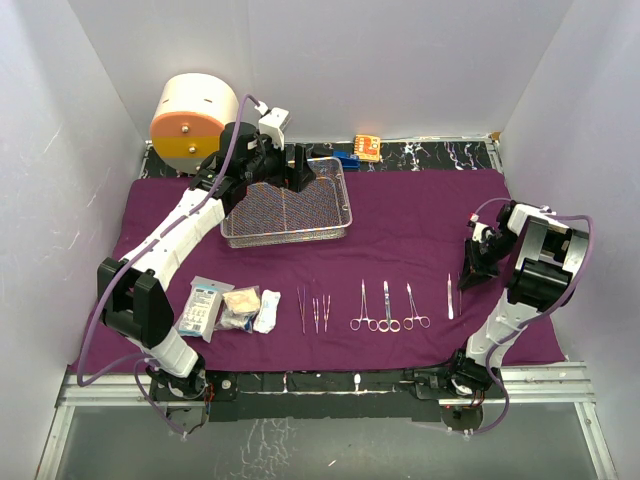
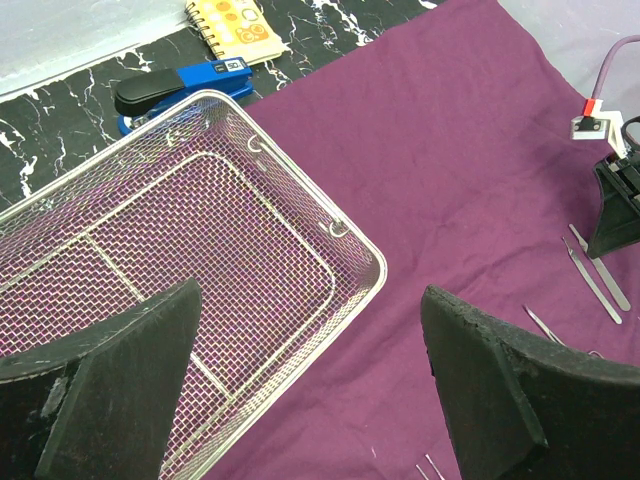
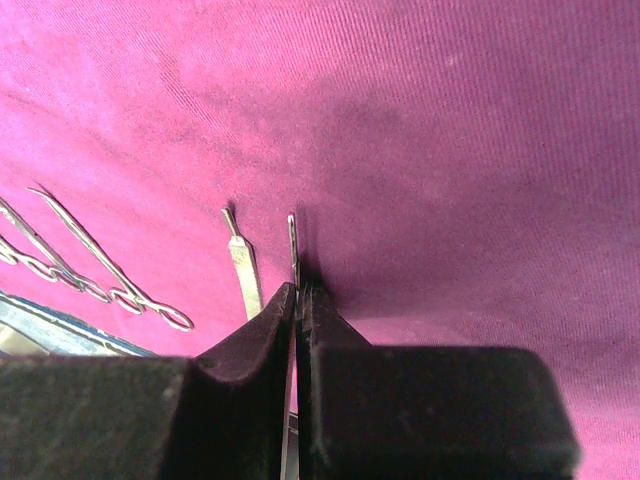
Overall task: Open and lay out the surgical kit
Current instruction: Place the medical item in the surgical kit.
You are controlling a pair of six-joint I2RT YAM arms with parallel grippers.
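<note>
The purple cloth [image 1: 400, 215] lies spread flat. The silver mesh tray [image 1: 286, 235] stands empty at its back left, also in the left wrist view [image 2: 345, 235]. Packets and gauze [image 1: 232, 306], tweezers [image 1: 313, 310], forceps [image 1: 388, 310] and one scalpel [image 1: 450, 297] lie in a row along the front. My left gripper [image 1: 300, 172] is open and empty above the tray's far right corner [image 2: 310, 300]. My right gripper [image 1: 472, 272] is low on the cloth, shut on a second thin scalpel [image 3: 293, 240] next to the lying scalpel [image 3: 243, 272].
A cream-and-orange drum [image 1: 193, 120] stands at the back left. A blue stapler [image 2: 180, 88] and an orange notebook [image 2: 235, 25] lie on the black marble strip behind the tray. White walls close in three sides.
</note>
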